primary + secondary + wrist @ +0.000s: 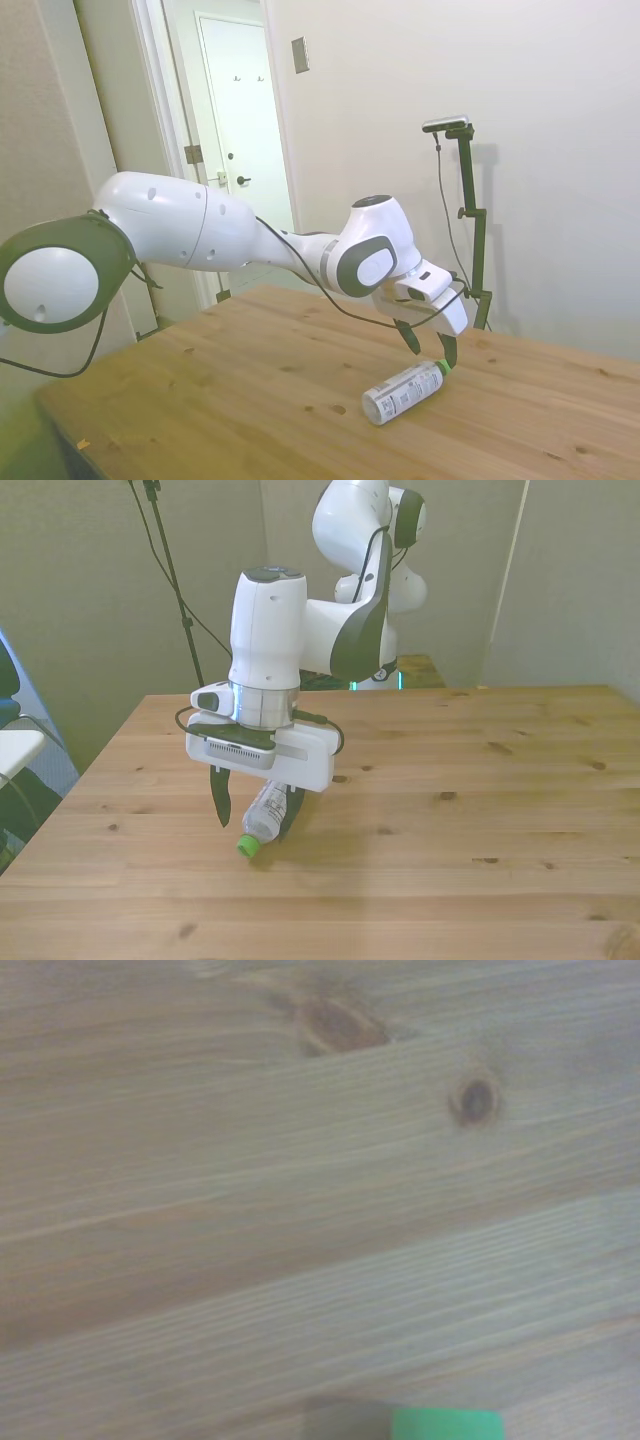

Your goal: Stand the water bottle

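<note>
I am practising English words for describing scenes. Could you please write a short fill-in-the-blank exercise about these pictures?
1. The small clear plastic water bottle is ____ on the wooden table, not standing.
2. Its screw cap has the colour ____.
3. The white arm's two-finger gripper is ____, one finger on each side of the bottle's neck end.

Missing words: lying; green; open

One camera stands off the side of the bench (250, 380), looking across it toward a pale wall and a door (240, 130). Another looks over the bench from its near edge, a little above. Both take in the bottle (403, 390) lying under the claw (428, 348); the wrist camera sits very close above the wood, blurred, catching only a green sliver.
</note>
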`<action>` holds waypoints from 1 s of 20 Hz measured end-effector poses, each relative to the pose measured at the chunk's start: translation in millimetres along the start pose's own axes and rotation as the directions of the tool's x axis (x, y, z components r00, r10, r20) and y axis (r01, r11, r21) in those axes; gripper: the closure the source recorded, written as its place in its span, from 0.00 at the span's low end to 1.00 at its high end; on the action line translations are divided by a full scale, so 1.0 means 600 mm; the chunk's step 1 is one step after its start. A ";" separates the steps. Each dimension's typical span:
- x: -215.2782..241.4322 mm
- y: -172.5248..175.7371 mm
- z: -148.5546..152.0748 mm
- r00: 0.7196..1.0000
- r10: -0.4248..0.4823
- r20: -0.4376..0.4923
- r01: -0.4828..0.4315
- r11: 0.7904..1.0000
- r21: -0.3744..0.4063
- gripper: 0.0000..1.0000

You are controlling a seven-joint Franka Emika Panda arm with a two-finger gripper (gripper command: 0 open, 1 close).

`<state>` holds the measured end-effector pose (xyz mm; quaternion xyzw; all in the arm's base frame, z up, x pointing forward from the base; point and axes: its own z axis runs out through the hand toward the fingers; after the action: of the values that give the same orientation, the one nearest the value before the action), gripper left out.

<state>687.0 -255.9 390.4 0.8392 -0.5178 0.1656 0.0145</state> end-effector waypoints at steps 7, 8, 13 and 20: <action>-0.001 -0.011 0.034 1.000 0.004 -0.002 -0.004 1.000 -0.022 0.00; -0.001 -0.010 0.037 1.000 0.005 -0.002 -0.005 1.000 -0.024 0.00; -0.001 -0.005 0.044 1.000 0.007 0.008 -0.007 0.999 -0.043 1.00; 0.007 0.002 0.049 1.000 0.014 0.004 -0.014 0.999 -0.050 1.00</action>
<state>695.5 -266.0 364.0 0.8353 -0.5276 0.1510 0.0330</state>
